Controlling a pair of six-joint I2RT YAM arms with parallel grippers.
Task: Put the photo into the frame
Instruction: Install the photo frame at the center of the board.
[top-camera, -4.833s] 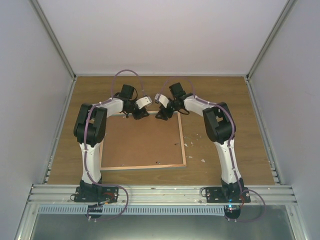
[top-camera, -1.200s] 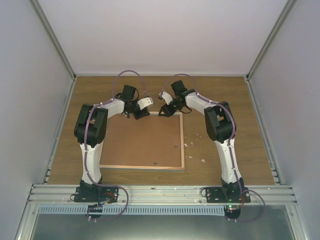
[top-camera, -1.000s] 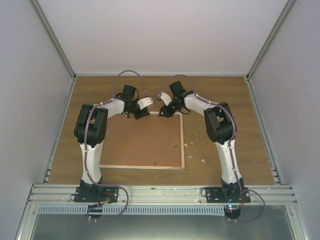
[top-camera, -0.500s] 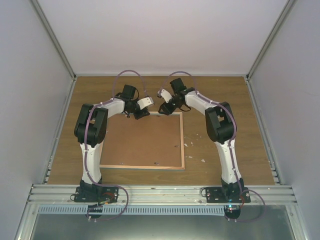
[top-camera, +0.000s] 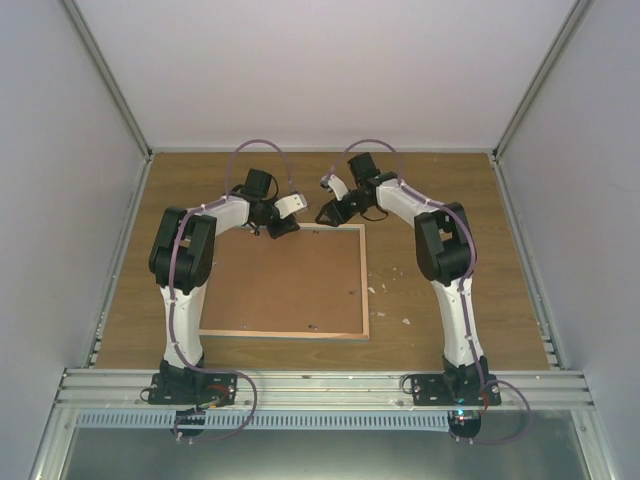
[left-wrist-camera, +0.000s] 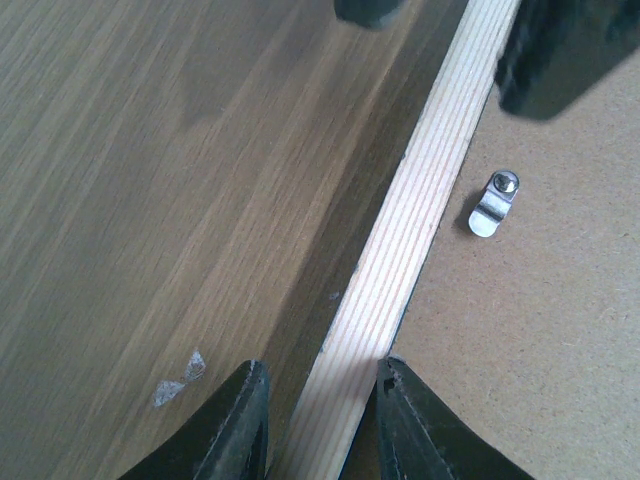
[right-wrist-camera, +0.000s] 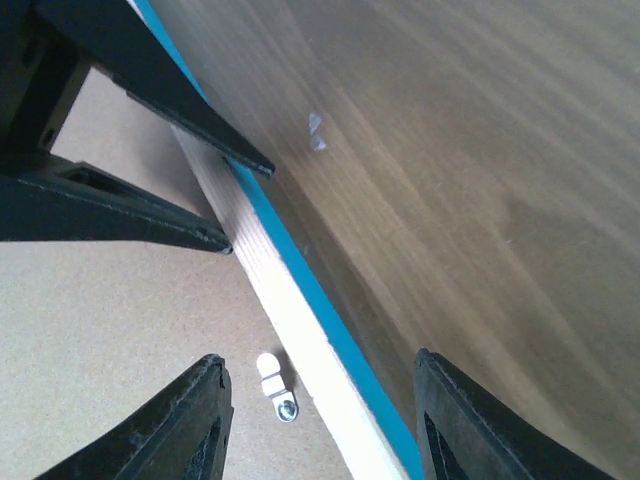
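So, biggest first: the wood table has the frame lying flat on it, back side up, between the two arms & more to the L side. The photo isn't in sight, so can't tell if it's in yet. L gripper is pinched narrow on the frame's far wood edge, one finger outside & one on the brown board. R gripper is wide & holds nothing; it hangs over the same edge, not touching. A small metal clip sits on the board near that edge, & tiny white bits lie on the table beside it.

What could go wrong: L only has a thin strip, so if it lifts alone the big frame may tip, swing or slip out. R's wide fingers could knock the edge or the clip coming back down, b/c they're so close.

Vs a sec ago: R was low at the edge w/ fingers wider; now it's up, farther back & less wide. L hasn't moved. Vs a few secs ago the frame has turned a bit & sits straighter
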